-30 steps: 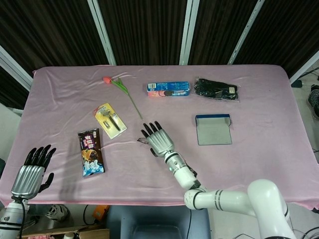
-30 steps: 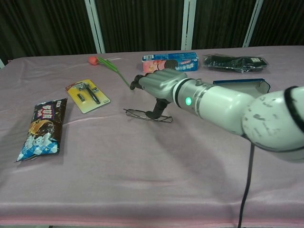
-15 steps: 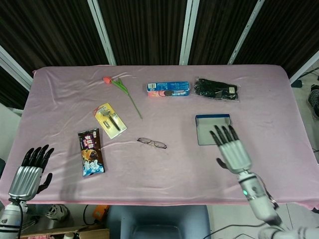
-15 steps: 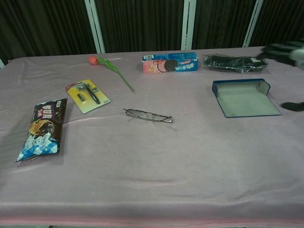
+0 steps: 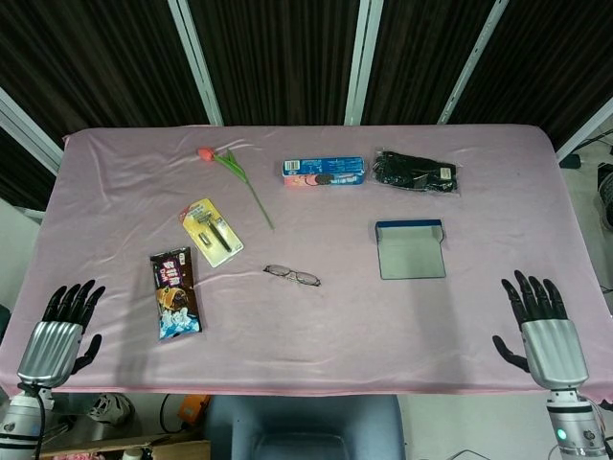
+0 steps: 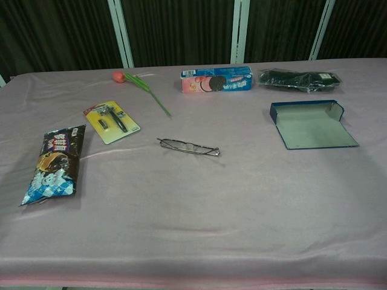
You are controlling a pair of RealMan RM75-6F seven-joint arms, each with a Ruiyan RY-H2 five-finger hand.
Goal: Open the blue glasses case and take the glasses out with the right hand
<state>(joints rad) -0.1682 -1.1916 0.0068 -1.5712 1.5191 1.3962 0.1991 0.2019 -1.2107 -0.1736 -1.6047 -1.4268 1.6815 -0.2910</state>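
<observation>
Your right hand (image 5: 546, 331) hung empty at the table's near edge, fingers spread, like your left hand (image 5: 59, 332). The glasses (image 5: 291, 276) lay folded on the pink cloth (image 5: 316, 316), well apart from the opened blue glasses case (image 5: 411, 249).

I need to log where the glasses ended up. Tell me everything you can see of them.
The glasses are thin, dark, wire-framed, apparently folded. They lie flat on the pink tablecloth near mid-table, out of the open blue case, which sits apart from them. Nothing but the cloth touches them; neither hand is near.
</observation>
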